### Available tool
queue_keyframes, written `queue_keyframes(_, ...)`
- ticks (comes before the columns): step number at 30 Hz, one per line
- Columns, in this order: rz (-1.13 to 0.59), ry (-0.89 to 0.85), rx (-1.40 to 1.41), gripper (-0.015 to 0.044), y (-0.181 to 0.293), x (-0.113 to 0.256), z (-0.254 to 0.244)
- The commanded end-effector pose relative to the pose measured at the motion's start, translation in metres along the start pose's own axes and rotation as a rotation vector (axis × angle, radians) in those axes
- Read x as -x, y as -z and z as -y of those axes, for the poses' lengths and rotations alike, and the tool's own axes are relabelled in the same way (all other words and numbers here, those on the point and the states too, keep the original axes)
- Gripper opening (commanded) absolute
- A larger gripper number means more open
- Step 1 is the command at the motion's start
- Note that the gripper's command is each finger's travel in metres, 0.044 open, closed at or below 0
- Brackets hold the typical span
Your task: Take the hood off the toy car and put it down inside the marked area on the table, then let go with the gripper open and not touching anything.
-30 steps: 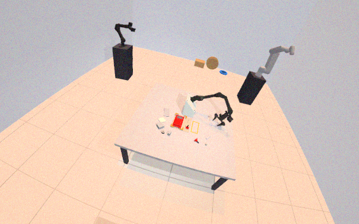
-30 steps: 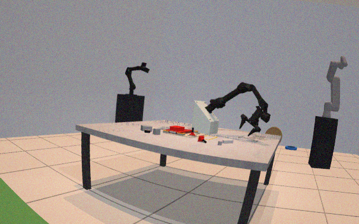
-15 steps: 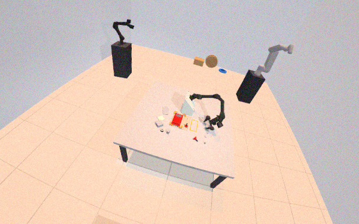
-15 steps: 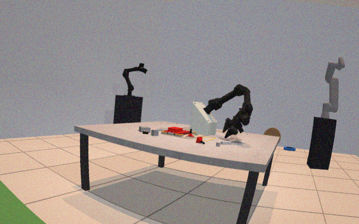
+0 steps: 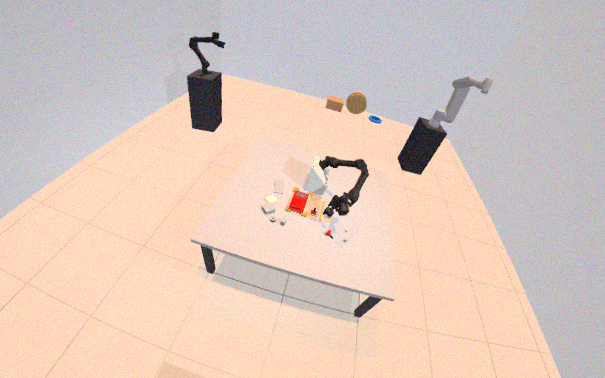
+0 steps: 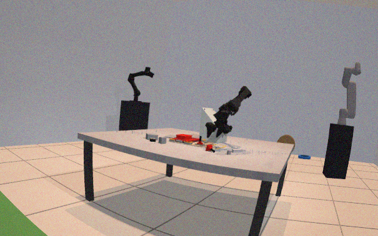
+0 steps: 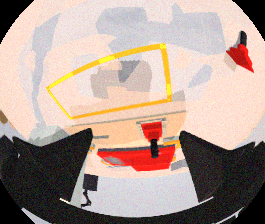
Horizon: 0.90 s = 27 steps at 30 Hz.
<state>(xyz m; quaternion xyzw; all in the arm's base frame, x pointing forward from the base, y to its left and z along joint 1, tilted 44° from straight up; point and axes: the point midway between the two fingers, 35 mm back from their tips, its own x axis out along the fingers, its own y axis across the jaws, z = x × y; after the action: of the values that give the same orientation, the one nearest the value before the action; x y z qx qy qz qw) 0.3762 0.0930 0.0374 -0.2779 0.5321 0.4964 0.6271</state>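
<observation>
The toy car's large red body (image 5: 296, 202) (image 6: 184, 137) (image 7: 142, 160) is on the table. A small red part with a black knob (image 5: 313, 211) (image 6: 200, 142) (image 7: 152, 131) stands upright on the tan deck beside it. I cannot tell for certain which red part is the hood. The marked area, a yellow outline (image 5: 321, 212) (image 7: 169, 75), is on the table beside the deck; only shadow shows inside it. My gripper (image 5: 336, 211) (image 6: 213, 137) (image 7: 136, 134) is open and empty, above the table near the outline and the deck. In the wrist view the knobbed part appears between its fingers, beyond the tips.
Another red piece with a black end (image 5: 329, 233) (image 6: 209, 147) (image 7: 240, 56) lies tipped on the table beyond the outline. A pale slanted stand (image 5: 316, 182) (image 6: 205, 125) rises behind the deck. Small grey blocks (image 5: 268, 209) (image 6: 162, 140) lie on the car's other side.
</observation>
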Motion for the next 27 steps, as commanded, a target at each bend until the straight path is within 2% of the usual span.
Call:
queue_keyframes(1, 0.062, -0.054, -0.250, 0.0440, 0.041, -0.013, 0.019)
queue_keyframes(11, 0.228, -0.171, -0.834, 0.0440, 0.138, -0.036, 0.048)
queue_keyframes(19, 0.380, -0.277, -1.256, 0.0440, 0.210, -0.052, 0.052)
queue_keyframes(27, 0.394, -0.287, -1.289, 0.0440, 0.215, -0.053, 0.051)
